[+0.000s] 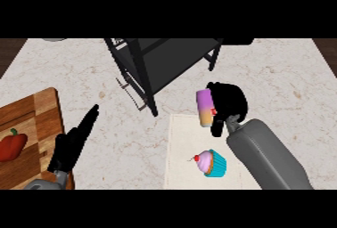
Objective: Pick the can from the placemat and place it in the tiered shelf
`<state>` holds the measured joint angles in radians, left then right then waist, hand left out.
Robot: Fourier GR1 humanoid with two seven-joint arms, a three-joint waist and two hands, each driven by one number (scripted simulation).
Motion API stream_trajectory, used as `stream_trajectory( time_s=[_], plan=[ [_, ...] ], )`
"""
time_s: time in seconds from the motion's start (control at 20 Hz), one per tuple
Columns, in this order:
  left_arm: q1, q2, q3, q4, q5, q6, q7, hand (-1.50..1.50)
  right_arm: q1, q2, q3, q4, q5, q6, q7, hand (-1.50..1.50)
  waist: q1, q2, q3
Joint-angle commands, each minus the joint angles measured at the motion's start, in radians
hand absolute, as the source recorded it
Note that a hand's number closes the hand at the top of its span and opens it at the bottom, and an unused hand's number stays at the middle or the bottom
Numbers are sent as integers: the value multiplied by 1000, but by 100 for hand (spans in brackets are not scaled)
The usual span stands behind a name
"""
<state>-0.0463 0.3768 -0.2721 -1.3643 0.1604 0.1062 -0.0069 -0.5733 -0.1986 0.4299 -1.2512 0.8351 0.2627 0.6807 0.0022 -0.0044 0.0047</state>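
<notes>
Purple-to-orange can (205, 107) with red mark, upright in right hand (228, 103)

1. Pale beige marbled stone countertop (79, 71), spanning the view.
2. Brown wooden cutting board (36, 120), at the left edge, flat on the countertop.
3. Glossy red bell pepper with green stem (12, 146), resting on the board's left part.
4. Cupcake with pink frosting, red cherry and teal wrapper (212, 163), lower centre-right, cherry end pointing left.

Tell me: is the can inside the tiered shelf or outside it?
Outside. The right hand curls round the can over the placemat's far edge, beside the tiered shelf.
</notes>
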Motion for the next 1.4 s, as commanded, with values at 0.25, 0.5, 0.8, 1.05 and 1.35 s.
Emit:
stream_trajectory(
  time_s=[0.25, 0.5, 0.8, 1.05, 1.35],
  plan=[
    [32, -20, -2, 24, -9, -3, -3, 0, -36, -374, -197, -207, -203, 127, -521, 150, -17, 1, -4],
    [-1, 11, 24, -12, -9, -16, 50, 0, -106, -353, -358, -268, -308, 110, -516, 150, -9, 0, -4],
    [-16, -14, 38, 18, -12, -35, 43, 0, -242, -317, -502, -257, -433, 145, -416, 150, -2, 3, -5],
    [39, -21, 26, 5, -34, -53, -11, 0, -502, -240, -458, -30, -349, 89, -353, 150, 27, 8, -6],
    [24, -44, 18, -6, -63, -37, 46, 0, -656, -180, -441, 228, -234, -35, -396, 150, 32, 11, -5]
  ],
)
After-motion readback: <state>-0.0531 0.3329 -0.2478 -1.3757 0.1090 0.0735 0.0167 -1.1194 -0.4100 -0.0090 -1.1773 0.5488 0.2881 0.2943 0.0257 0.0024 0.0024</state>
